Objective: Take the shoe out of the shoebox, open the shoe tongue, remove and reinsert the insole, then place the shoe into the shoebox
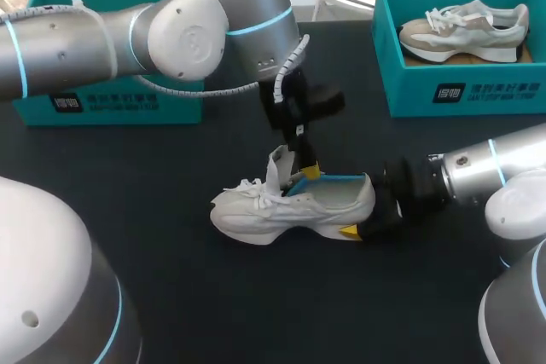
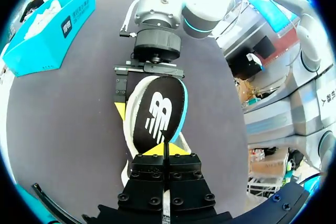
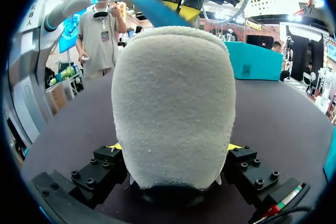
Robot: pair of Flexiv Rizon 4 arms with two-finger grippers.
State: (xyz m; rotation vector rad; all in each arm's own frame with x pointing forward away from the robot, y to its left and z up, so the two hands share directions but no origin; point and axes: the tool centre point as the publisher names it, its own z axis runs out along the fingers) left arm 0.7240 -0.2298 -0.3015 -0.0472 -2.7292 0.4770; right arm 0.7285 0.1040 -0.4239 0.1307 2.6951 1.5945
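right gripper (image 3: 173, 149) clamps shoe (image 1: 281, 209) heel | left gripper (image 2: 164, 149) pinches insole (image 2: 156, 111) over shoe opening

Left arm (image 1: 102, 40) reaching in past the middle, wrist tipped downward, left gripper (image 1: 309, 170) pinched on the insole (image 2: 157, 111) edge, right arm (image 1: 486, 168) low and level, right gripper (image 1: 371, 215) fingers (image 3: 234, 146) clamping both sides of the white sneaker (image 1: 290, 206) heel

On the bench (image 1: 171, 296), the right end effector (image 1: 368, 210) gripped the heel of the white shoe (image 1: 290, 206) from three o'clock; the left end effector (image 1: 305, 170) pinched the blue insole (image 1: 328, 182) from twelve.
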